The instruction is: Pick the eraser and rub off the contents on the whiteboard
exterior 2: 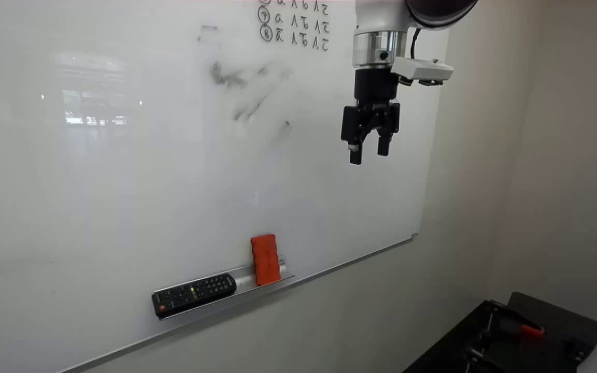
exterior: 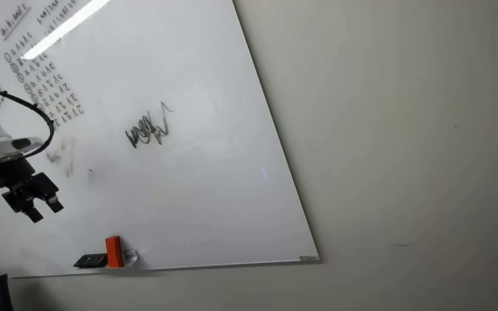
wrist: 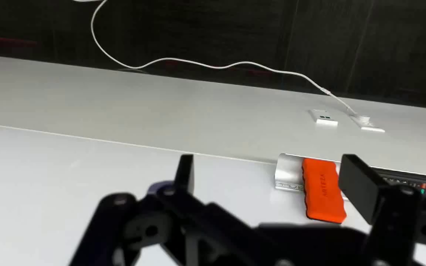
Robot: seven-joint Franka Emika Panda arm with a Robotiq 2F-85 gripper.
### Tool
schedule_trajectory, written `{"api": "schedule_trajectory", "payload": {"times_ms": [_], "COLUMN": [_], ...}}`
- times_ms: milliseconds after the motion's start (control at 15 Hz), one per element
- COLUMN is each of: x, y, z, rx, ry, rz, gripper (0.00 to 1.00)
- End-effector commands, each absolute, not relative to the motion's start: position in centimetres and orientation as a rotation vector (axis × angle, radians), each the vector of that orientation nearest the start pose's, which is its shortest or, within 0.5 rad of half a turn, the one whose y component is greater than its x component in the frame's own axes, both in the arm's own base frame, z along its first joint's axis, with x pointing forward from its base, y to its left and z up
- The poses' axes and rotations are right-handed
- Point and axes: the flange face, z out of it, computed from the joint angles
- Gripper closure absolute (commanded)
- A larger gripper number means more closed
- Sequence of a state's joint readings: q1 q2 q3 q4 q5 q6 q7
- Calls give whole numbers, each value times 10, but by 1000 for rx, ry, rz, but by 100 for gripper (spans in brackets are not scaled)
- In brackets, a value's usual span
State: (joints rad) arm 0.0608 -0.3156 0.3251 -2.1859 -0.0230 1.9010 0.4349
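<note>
Whiteboard (exterior: 197, 207) hangs on pale wall (exterior: 383, 142).

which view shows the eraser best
The wrist view: the eraser looks largest there, its ARTEZA lettering readable. Both exterior views show it smaller, standing on the tray, with no lettering readable.

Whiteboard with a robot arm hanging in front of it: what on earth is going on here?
A robot arm seems to be getting ready to wipe the whiteboard, but it is not holding anything right now. Its gripper hangs open and empty, higher than the orange-red eraser. That stands on end in the small tray at the board's lower edge, beside a black remote control. The black scribble to be rubbed off is there on the board, not yet wiped.
</note>
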Motion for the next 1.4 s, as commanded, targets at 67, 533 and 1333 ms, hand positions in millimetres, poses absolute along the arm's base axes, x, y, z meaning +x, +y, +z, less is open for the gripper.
{"api": "schedule_trajectory", "payload": {"times_ms": [67,533,1333], "x": [428,425,416], "y": [184,206,290], "z": [513,508,413], "rx": [-3245,-3282,-3323], "ry": [91,25,-137], "rz": [-98,-170,-603], "gripper": [0,0,0]}}
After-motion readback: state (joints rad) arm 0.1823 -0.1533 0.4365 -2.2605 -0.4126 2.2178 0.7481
